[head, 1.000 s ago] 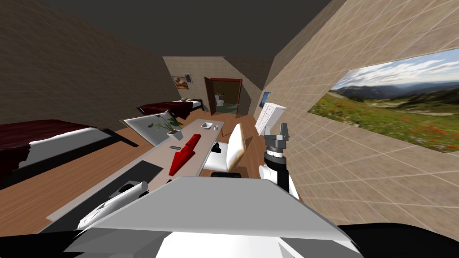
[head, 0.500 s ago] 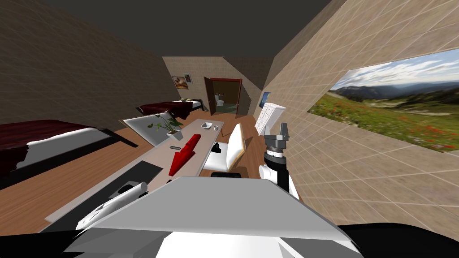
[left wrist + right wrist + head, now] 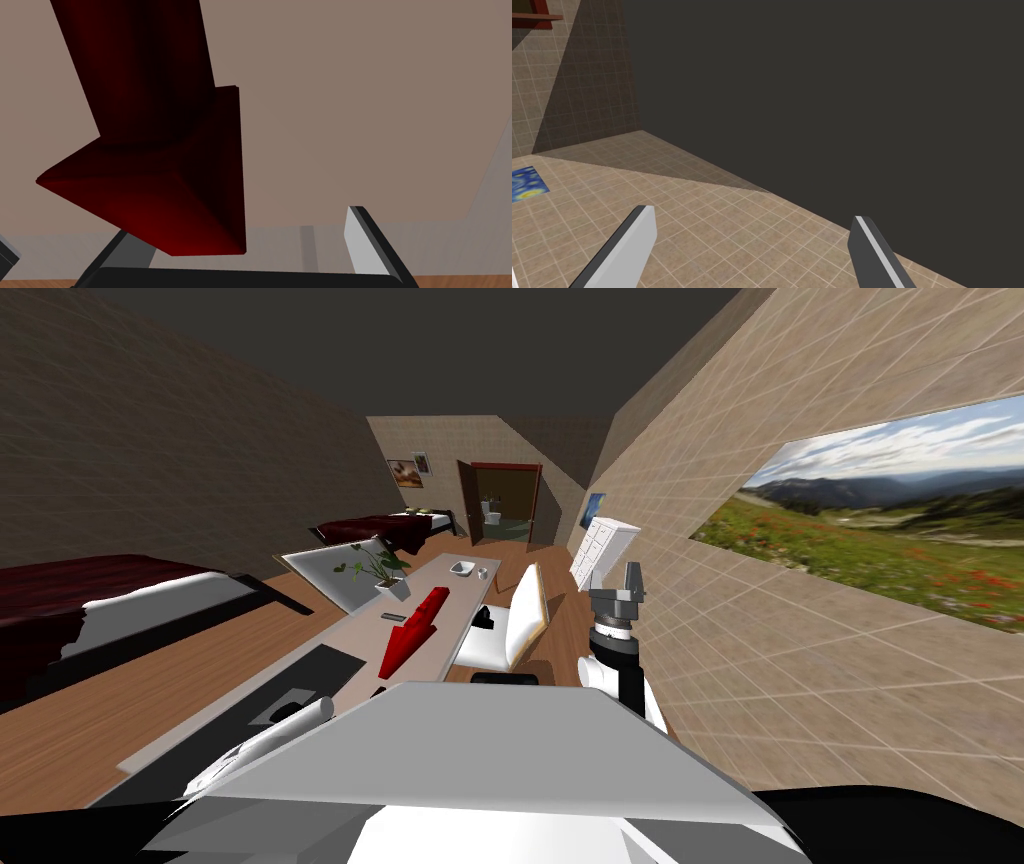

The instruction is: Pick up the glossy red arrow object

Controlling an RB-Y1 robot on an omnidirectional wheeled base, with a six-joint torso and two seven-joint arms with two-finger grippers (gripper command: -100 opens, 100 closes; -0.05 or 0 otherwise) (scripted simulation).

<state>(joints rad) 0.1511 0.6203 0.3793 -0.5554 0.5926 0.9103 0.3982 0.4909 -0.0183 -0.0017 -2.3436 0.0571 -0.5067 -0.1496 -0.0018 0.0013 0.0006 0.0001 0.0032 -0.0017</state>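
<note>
A long glossy red arrow (image 3: pixel 412 630) lies on the long grey table (image 3: pixel 345 633), its head pointing toward me. In the left wrist view the arrow's head (image 3: pixel 165 200) looms close in front of my left gripper (image 3: pixel 240 227), which is open; the tip overlaps one finger while the other finger (image 3: pixel 362 240) stands free beside it. My left forearm (image 3: pixel 265 740) reaches over the table's near end. The right gripper (image 3: pixel 620 586) is raised at my right near the tiled wall, open and empty, as the right wrist view (image 3: pixel 752 225) confirms.
On the table stand a potted plant (image 3: pixel 385 578), a small bowl (image 3: pixel 460 568) and a black mat (image 3: pixel 305 673). A white chair (image 3: pixel 515 623) sits at the table's right side. Beds (image 3: pixel 120 608) lie left, a white drawer unit (image 3: pixel 600 546) against the right wall.
The whole head picture has shifted slightly, so my head or base moved a little. My left forearm has edged slightly to the right in the picture. The arrow lies where it was.
</note>
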